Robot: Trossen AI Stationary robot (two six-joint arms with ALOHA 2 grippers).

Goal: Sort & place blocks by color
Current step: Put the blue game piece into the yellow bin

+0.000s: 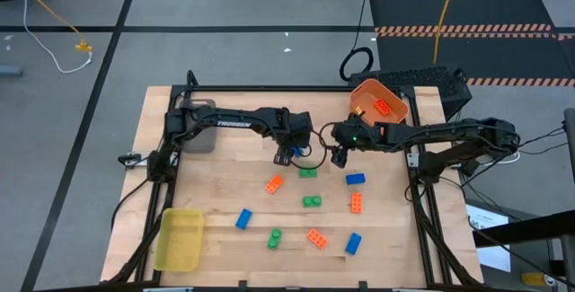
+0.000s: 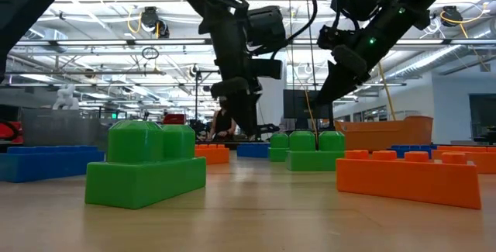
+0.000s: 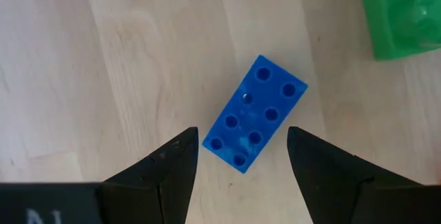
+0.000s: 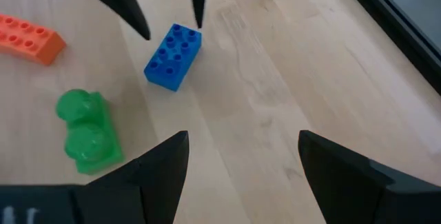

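Observation:
A blue block lies flat on the wooden table, studs up. My left gripper hangs open just above it, pointing steeply down, one finger on either side of the block's near end and clear of it. In the right wrist view those same fingers stand over the blue block, with a green block and an orange block close by. My right gripper is open and empty, hovering near the orange bin, which holds an orange block.
Loose blocks lie across the table's middle and near half: orange, green, blue, green, orange, blue, green, orange, blue. A yellow bin sits near left, a grey bin far left.

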